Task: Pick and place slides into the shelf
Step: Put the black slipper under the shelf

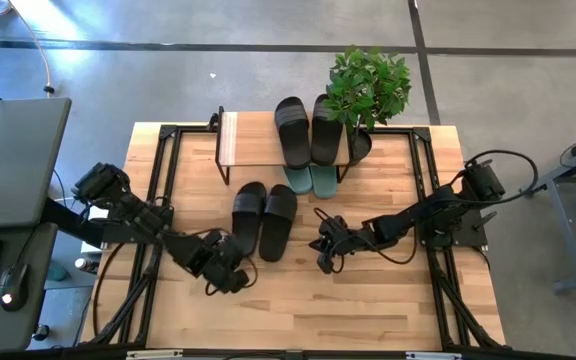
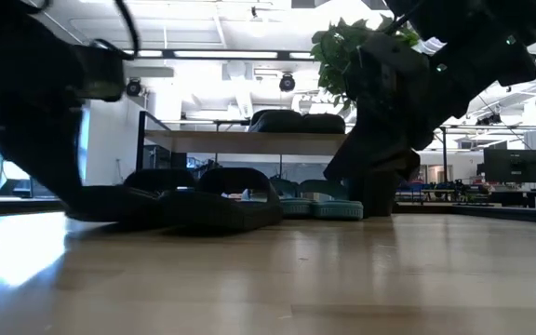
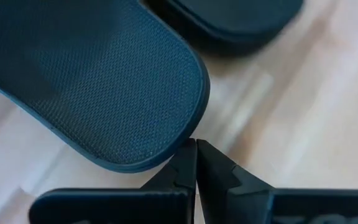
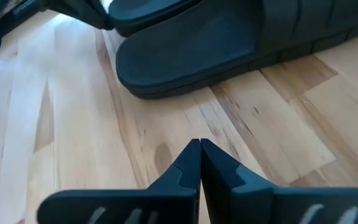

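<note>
One black pair of slides lies on the table in front of the shelf, soles down. A second black pair rests on the shelf's plank, and the sage-green pair sits under it on the table. My left gripper is shut and low, just near of the heel of the left black slide. My right gripper is also shut. It hovers over bare wood to the right of the right black slide and touches nothing. My left gripper has its shut fingertips right at the heel rim of the left black slide, coming steeply down from the table's left side. I cannot tell whether they touch it. The slide lies flat on the table.
A potted plant stands at the shelf's right end, its leaves overhanging the slides there. The left half of the plank is bare. Black frame rails run along the table's left and right edges. Bare wood spreads toward the near edge.
</note>
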Robot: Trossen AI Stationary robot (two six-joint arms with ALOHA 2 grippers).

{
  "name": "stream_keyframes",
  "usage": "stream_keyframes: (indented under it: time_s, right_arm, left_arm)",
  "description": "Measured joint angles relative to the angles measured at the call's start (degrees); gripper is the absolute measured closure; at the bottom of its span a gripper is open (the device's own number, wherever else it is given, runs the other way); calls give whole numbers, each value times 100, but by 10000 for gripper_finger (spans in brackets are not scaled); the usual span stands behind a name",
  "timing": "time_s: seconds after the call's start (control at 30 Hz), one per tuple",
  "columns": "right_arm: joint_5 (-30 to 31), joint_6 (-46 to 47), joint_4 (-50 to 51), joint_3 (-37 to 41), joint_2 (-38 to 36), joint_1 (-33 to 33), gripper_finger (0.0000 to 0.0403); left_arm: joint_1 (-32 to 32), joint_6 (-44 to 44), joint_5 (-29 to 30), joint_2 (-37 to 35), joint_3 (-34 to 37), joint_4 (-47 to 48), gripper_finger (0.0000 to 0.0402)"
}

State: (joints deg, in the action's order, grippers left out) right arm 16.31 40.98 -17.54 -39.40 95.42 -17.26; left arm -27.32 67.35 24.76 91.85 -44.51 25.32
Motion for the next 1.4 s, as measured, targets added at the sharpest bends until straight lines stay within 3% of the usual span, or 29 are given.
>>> stream_keyframes:
  time_s: [0.3,1.03,1.2,1.4]
  right_arm:
    - [42,124,8,2,0,-72,403]
    - [780,853,78,4,2,-656,403]
    - [812,936,68,4,2,-667,403]
    - [873,888,56,4,2,-479,403]
  left_arm:
    - [884,-394,167,0,0,2,401]
    - [3018,-1296,458,0,0,52,401]
    - [3108,-1311,345,-1,0,4,401]
    - [2538,-1300,28,-27,2,-36,399]
